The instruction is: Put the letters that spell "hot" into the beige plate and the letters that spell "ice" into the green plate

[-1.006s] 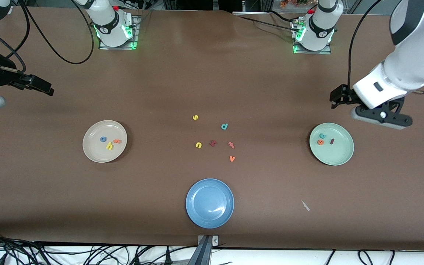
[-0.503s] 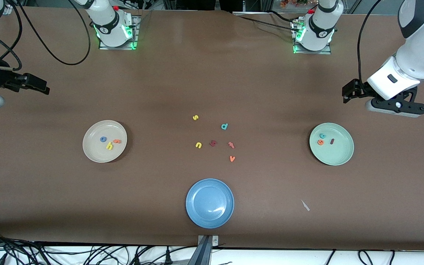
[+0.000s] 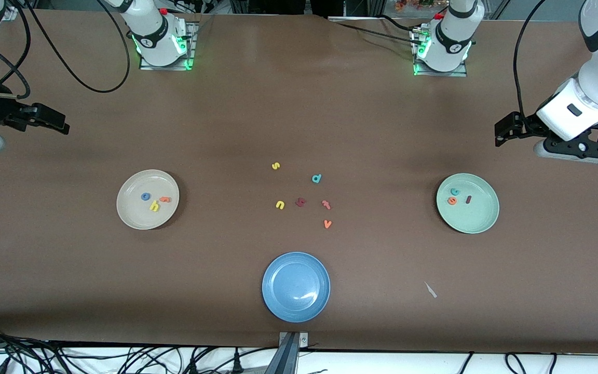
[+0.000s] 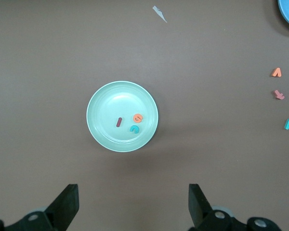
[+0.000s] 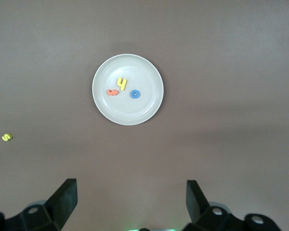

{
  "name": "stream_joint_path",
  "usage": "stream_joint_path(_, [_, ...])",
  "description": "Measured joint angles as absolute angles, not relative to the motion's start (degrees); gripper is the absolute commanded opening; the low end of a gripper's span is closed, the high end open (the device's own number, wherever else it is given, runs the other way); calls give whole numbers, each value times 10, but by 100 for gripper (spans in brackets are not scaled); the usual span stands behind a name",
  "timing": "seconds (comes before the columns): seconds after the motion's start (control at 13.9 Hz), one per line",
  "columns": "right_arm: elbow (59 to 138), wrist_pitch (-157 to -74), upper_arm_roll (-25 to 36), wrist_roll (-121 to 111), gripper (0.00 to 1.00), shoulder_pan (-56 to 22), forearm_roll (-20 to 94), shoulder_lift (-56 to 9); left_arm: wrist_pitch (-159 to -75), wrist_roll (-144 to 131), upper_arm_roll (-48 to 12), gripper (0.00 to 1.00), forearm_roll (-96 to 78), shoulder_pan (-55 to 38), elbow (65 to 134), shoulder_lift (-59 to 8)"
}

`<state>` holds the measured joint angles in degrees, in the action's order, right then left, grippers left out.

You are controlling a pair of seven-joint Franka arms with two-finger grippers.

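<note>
Both grippers' fingers [image 4: 67,204] gape wide and empty, the left gripper [image 4: 133,207] up over bare table by the green plate [image 3: 480,221], the right gripper [image 5: 130,207] likewise near the beige plate [image 3: 133,218]. Inside lie c [image 3: 454,191], e [image 3: 452,200], i [image 3: 468,199] and h [image 3: 154,206], o [image 3: 145,196], t [image 3: 165,199]; such light, soft foam likely wants a gentle edge pinch.

Three plates [image 3: 147,221], twelve foam letters [image 3: 280,204], two grippers [image 3: 506,130].
</note>
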<state>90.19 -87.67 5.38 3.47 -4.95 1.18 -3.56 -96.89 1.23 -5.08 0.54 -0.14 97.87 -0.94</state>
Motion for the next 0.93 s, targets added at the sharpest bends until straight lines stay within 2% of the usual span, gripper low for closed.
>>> stream_joint_path(0.93, [891, -872, 56, 48, 100, -48, 12, -46, -961, 10, -53, 100, 5, -2, 971, -9])
